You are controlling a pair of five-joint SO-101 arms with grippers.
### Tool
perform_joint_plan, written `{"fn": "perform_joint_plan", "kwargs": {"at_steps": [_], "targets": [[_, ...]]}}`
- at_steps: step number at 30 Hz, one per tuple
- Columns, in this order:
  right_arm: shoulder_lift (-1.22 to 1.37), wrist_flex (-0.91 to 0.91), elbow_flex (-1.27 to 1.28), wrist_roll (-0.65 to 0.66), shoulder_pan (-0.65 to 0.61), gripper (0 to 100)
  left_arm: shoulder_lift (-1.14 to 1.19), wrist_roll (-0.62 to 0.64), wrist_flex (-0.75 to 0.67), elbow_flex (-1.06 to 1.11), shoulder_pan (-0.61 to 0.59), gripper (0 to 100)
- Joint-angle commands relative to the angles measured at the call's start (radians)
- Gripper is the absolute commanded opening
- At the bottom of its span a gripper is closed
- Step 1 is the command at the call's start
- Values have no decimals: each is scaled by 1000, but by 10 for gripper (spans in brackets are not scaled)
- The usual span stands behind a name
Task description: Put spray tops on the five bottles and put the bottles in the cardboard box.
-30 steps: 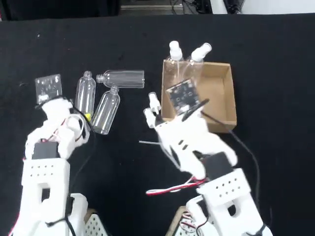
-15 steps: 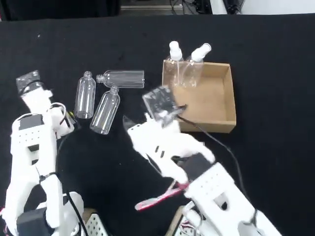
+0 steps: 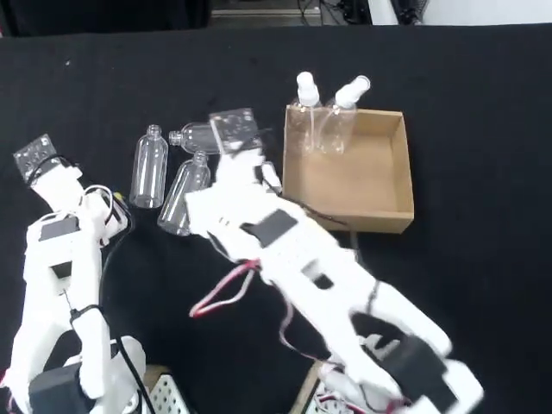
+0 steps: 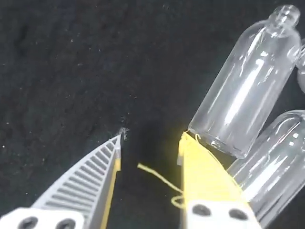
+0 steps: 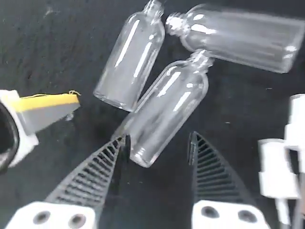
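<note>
Three clear bottles without tops lie left of the cardboard box (image 3: 398, 164): a left bottle (image 3: 149, 166), a middle bottle (image 3: 183, 197) and a far one lying crosswise (image 3: 194, 136). My right gripper (image 5: 158, 138) is open, and the middle bottle (image 5: 167, 107) lies below and beyond its empty fingertips. Just off the base of the left bottle (image 4: 243, 86), my left gripper (image 4: 151, 138) is open and holds nothing. Two bottles with white spray tops (image 3: 304, 112) (image 3: 343, 108) stand at the box's far edge. Loose spray tops (image 5: 279, 164) lie beside my right gripper.
My right arm (image 3: 276, 237) stretches diagonally across the table's middle toward the bottles and covers part of the far bottle. My left arm (image 3: 56, 250) stands along the left side. The table is black cloth, bare to the right of the box.
My right arm has swung left from in front of the box to over the three lying bottles. My left arm has drawn back leftward from the bottles.
</note>
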Motion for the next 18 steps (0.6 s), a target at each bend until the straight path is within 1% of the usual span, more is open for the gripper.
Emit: {"fn": "perform_joint_plan", "kwargs": {"at_steps": [1,4,7,8,10,11,15,16,18], "targets": [[99,-25,-156,-20,-43,178,-11,12,-21,-7,-18,188],[197,-21,-243,-20,-40,178,-11,25,-21,-7,-67,188],[282,-20,-312,-20,-38,178,-11,120,-23,-8,-140,188],[306,-20,-334,-28,-38,178,-11,146,-26,-8,-157,188],[346,-18,-371,-89,-38,186,-11,173,-28,-8,-174,188],[360,-18,-384,-121,-37,207,-11,175,-28,-8,-174,188],[403,-20,-412,-221,-28,345,-11,175,-28,-8,-174,188],[412,-21,-417,-236,-28,368,-11,175,-28,-8,-174,188],[429,-26,-423,-252,-25,378,-11,175,-28,-8,-174,188]]}}
